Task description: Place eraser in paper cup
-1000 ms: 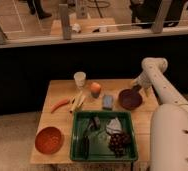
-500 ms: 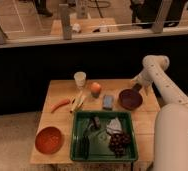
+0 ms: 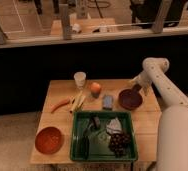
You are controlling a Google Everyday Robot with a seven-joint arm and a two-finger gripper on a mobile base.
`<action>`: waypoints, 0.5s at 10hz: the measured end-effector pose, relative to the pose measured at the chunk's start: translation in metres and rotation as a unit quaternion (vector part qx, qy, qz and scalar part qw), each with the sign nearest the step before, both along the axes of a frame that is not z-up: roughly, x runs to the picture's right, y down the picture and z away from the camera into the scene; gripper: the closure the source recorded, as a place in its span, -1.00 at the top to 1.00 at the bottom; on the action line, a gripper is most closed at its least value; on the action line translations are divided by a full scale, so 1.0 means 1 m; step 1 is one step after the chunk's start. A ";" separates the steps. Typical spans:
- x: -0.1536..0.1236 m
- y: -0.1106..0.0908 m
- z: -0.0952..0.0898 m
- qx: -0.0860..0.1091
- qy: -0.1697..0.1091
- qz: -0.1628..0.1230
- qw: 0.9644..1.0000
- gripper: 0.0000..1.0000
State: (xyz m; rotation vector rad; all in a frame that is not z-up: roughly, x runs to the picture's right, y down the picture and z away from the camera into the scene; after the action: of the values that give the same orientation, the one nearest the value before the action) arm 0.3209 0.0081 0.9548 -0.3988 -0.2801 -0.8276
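The white two-finger gripper (image 3: pixel 136 86) has barely shifted, hovering spread above the dark purple bowl (image 3: pixel 130 99). The off-white paper cup (image 3: pixel 80 79) stands at the wooden table's (image 3: pixel 57 92) far edge (orange fruit (image 3: pixel 95 89) beside it); blue-grey rectangular eraser (image 3: pixel 107 102) lies before the fruit.

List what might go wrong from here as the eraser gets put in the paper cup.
1. The tool, open, hangs over the purple bowl at the table's right side. The blue eraser lies to its left, so the arm may clip the bowl's rim on the way.
2. The orange sits right beside the eraser and could be knocked or grabbed instead.
3. The paper cup is light and narrow; it may tip.
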 end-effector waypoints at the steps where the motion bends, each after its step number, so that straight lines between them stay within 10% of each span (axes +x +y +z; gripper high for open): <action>1: -0.002 0.002 0.003 -0.002 -0.001 -0.001 1.000 0.60; 5: -0.010 0.010 0.013 -0.009 -0.001 -0.009 1.000 0.60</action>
State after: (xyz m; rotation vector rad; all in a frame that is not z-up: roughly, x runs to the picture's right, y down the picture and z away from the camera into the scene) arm 0.3111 0.0178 0.9674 -0.4176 -0.2854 -0.8431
